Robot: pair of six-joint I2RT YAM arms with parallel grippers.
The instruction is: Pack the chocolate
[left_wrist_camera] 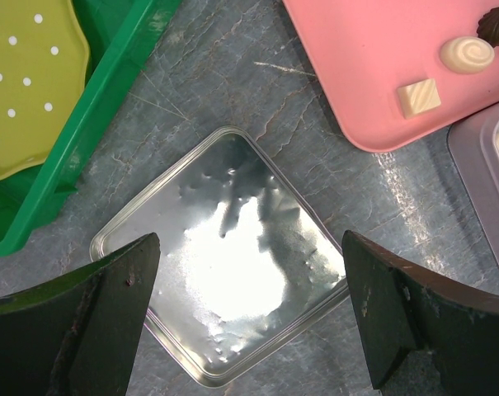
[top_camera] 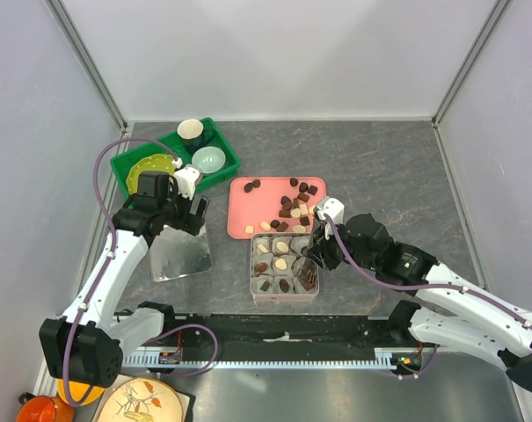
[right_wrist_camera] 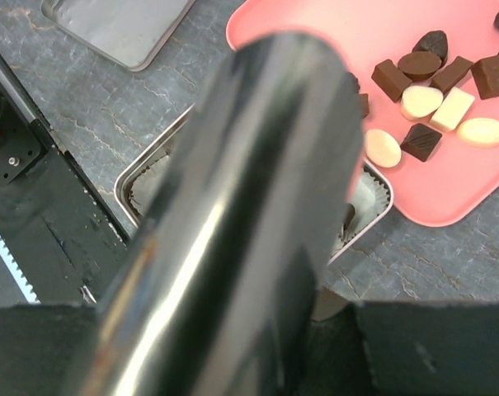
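While L pincer (left_wrist_camera: 249,289) hangs spread over lid (left_wrist_camera: 216,206), R pincer (top_camera: 317,253) pinches metal tool (right_wrist_camera: 257,165) above tin (right_wrist_camera: 124,181).

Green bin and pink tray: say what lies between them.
Bare grey tabletop where they come closest, in the left wrist view; the silver lid lies further down.

The chocolate (top_camera: 287,211) comes in dark brown and cream-white, and the tray (top_camera: 248,211) under it is salmon pink. The tin (top_camera: 283,301) and the lid (top_camera: 179,255) are bright silver (the lid shows a pale white glare in the left wrist view). The metal tool (right_wrist_camera: 257,165) is mirror-polished steel grey. The crate (left_wrist_camera: 92,107) is green. The plate (left_wrist_camera: 26,82) is lime-yellow with white dots, the bowl (top_camera: 208,160) is pale mint, and the cup (top_camera: 191,132) is dark outside and cream inside. The table (top_camera: 380,167) is dark grey, veined with lighter cracks like slate.
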